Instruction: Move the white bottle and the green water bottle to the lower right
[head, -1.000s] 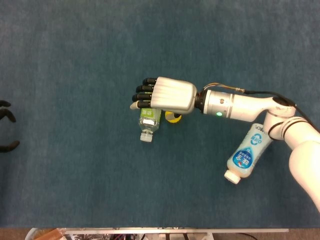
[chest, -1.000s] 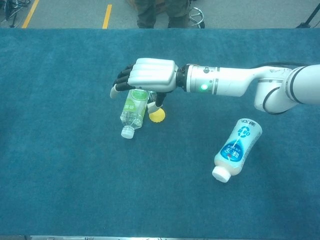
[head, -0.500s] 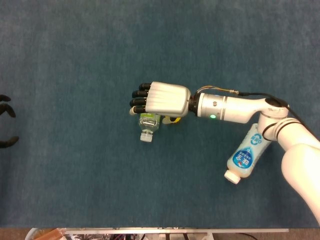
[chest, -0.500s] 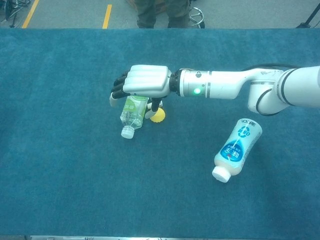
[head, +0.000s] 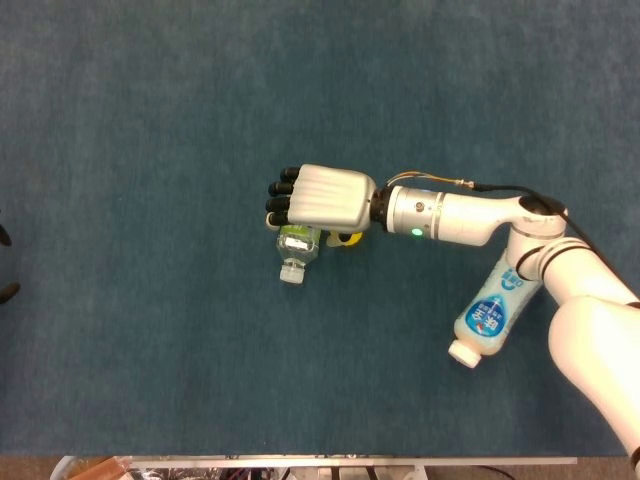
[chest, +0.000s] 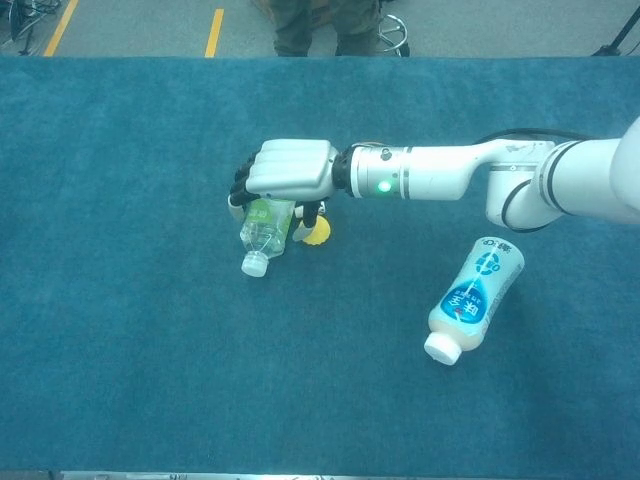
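The green water bottle (head: 296, 248) (chest: 263, 228) lies on its side on the blue table cover, cap toward the near edge. My right hand (head: 322, 197) (chest: 288, 170) is down over its upper half, and the dark fingers curl around the body and grip it. The white bottle (head: 492, 310) (chest: 472, 298), with a blue label, lies on its side to the right near my right forearm, with nothing touching it. Only dark fingertips of my left hand (head: 4, 291) show at the left edge of the head view; they are apart and hold nothing.
A small yellow object (head: 349, 239) (chest: 318, 232) sits just right of the green bottle, partly under my right hand. The blue cover (head: 150, 380) spreads all around. Beyond the far table edge a person's legs (chest: 320, 25) stand on the floor.
My right hand has come down onto the green bottle and its fingers have curled a little more around it. My left hand has slid almost out of view to the left.
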